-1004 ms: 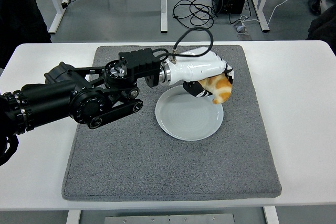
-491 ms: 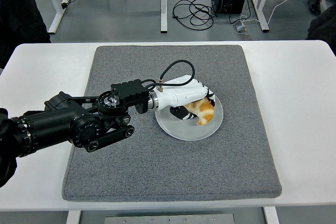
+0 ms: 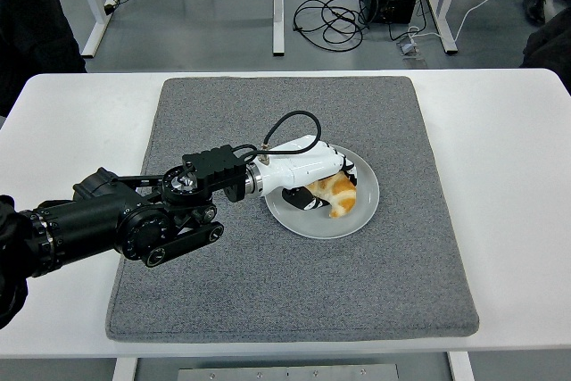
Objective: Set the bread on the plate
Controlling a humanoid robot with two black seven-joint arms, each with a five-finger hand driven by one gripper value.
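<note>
Now the left hand (image 3: 308, 176), white-shelled on its black arm, is reaching in from the left of the frame and hanging low over the grey plate (image 3: 361, 213) at the middle of the picture. Its fingers are curling around the bread (image 3: 338, 194), an orange-and-cream piece that is lying within the plate's rim, just right of the plate's centre; whether it is already resting on the surface or hanging a touch above it is hard to tell. The plate is sitting on the grey mat (image 3: 294, 292), which is covering most of the white table (image 3: 517, 220). Judging by its look, the bread is light and soft, likely to dent under pressure, so a gentle hold across its broad middle is suiting it best. No right arm is showing.
</note>
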